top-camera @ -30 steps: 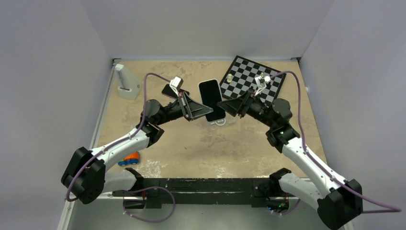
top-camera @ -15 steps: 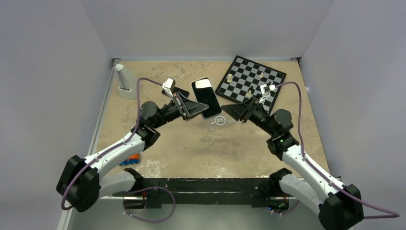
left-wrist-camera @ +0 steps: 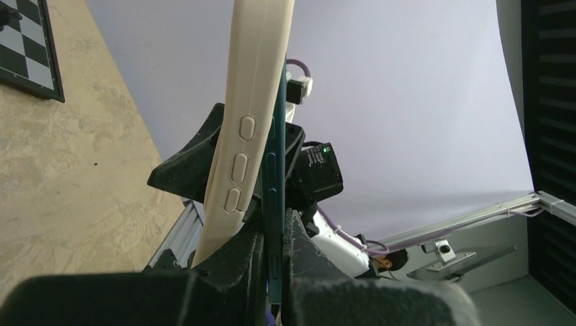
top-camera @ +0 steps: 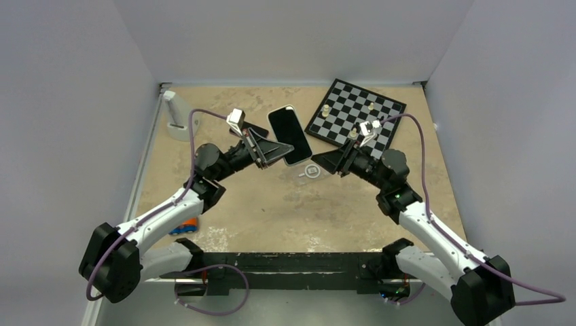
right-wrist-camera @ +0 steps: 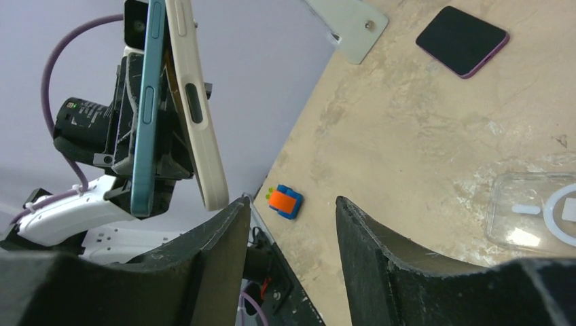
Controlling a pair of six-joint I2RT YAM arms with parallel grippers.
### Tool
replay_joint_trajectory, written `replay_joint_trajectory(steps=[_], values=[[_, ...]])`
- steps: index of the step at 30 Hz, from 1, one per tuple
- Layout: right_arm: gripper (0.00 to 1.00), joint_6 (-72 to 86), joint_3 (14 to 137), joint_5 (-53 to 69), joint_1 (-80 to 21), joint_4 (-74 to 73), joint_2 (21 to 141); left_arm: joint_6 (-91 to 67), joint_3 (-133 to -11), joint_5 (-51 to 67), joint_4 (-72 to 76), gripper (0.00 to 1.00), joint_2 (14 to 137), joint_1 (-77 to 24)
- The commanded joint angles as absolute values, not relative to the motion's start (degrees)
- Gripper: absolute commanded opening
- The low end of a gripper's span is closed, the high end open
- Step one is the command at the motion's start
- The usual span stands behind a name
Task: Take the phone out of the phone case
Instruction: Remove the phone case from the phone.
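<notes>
My left gripper (top-camera: 280,152) is shut on the phone (top-camera: 289,132) and holds it raised over the table, black screen up. In the left wrist view the phone's teal edge (left-wrist-camera: 275,170) is clamped between my fingers (left-wrist-camera: 274,251). The cream-white phone case (left-wrist-camera: 248,102) covers the phone's far end and splays off it near my fingers. From the right wrist, the phone (right-wrist-camera: 146,102) and the case (right-wrist-camera: 197,102) part at the case's lower end. My right gripper (top-camera: 320,161) is open and empty, just right of the phone; its jaws (right-wrist-camera: 291,204) stand wide apart.
An empty clear shell with a white ring (top-camera: 310,171) (right-wrist-camera: 536,210) lies on the table under the grippers. A dark phone with a purple rim (top-camera: 239,129) (right-wrist-camera: 462,41) lies behind the left gripper. Also here: a chessboard (top-camera: 346,102) with pieces, a white stand (top-camera: 178,115) and an orange-blue toy (top-camera: 183,225).
My left gripper has carried the phone left and back, away from the right gripper. My right gripper, which was against the phone's right edge, has moved down a little and is still close beside it, open.
</notes>
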State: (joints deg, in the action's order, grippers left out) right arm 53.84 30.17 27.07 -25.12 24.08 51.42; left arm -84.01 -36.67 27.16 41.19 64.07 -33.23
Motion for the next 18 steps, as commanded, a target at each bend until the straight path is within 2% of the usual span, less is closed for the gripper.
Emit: replay_joint_trajectory(steps=[1, 9, 18], values=[[0.53, 48.0, 36.6, 31.5, -25.3, 22.9, 53.5, -83.8, -41.7, 31.1, 47.1, 0.00, 64.2, -32.8], [0.54, 43.5, 39.6, 36.8, -25.2, 19.1, 53.9, -83.4, -42.5, 35.7, 48.3, 0.00, 65.6, -32.8], [0.55, 37.5, 42.4, 34.0, -25.3, 5.4, 49.8, -81.8, -42.5, 37.9, 48.0, 0.00, 65.4, -32.7]])
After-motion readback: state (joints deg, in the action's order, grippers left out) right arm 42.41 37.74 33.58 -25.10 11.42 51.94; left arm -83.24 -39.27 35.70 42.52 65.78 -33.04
